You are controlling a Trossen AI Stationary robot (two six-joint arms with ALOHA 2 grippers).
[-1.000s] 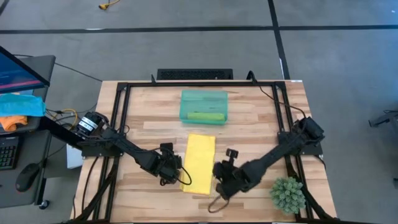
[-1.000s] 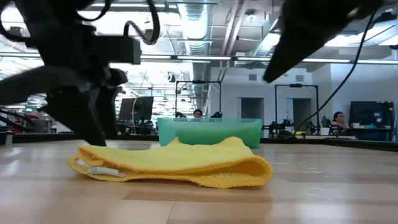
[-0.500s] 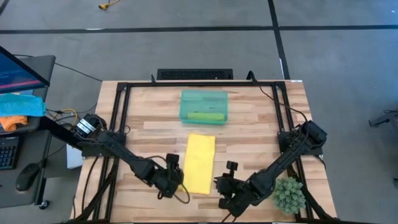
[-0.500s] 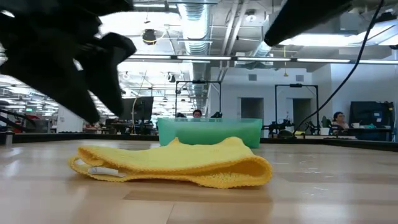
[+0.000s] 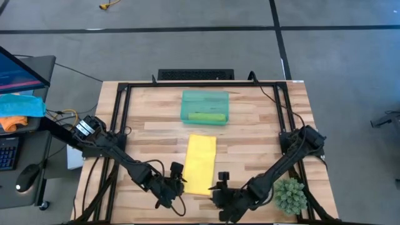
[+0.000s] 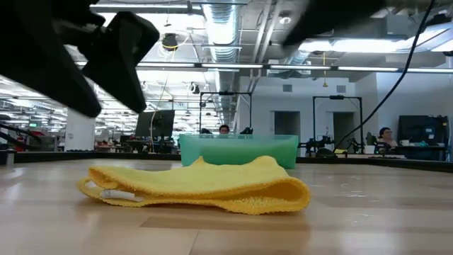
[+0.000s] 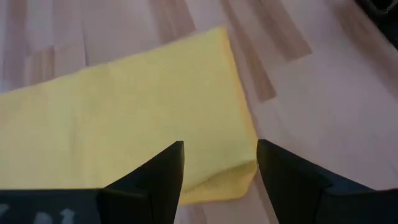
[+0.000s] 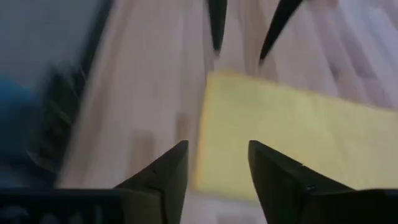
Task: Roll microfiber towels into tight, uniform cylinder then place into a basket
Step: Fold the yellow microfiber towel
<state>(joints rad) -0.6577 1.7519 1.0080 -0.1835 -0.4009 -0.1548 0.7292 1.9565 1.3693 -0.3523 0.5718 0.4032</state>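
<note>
The yellow towel (image 5: 201, 164) lies folded into a long strip on the table, flat on its underside, its near end toward my grippers. In the low view the yellow towel (image 6: 198, 185) shows doubled over, with a fold at the right. The teal basket (image 5: 187, 97) stands beyond it with a rolled lime green towel (image 5: 206, 117) inside. My left gripper (image 7: 217, 168) hovers open over the towel's near left corner. My right gripper (image 8: 214, 171) is open just short of the towel's near edge (image 8: 249, 186). Neither touches the cloth.
A small green plant (image 5: 289, 195) stands at the table's near right corner, beside my right arm. Blue and orange cloths (image 5: 19, 109) lie on a side desk off the table's left. Black frame rails (image 5: 122, 119) run along the table's left and right sides.
Both grippers have drawn back toward the table's near edge, away from the yellow towel's near end, and have tipped up from pointing steeply down. The towel lies where it was, unchanged in shape.
</note>
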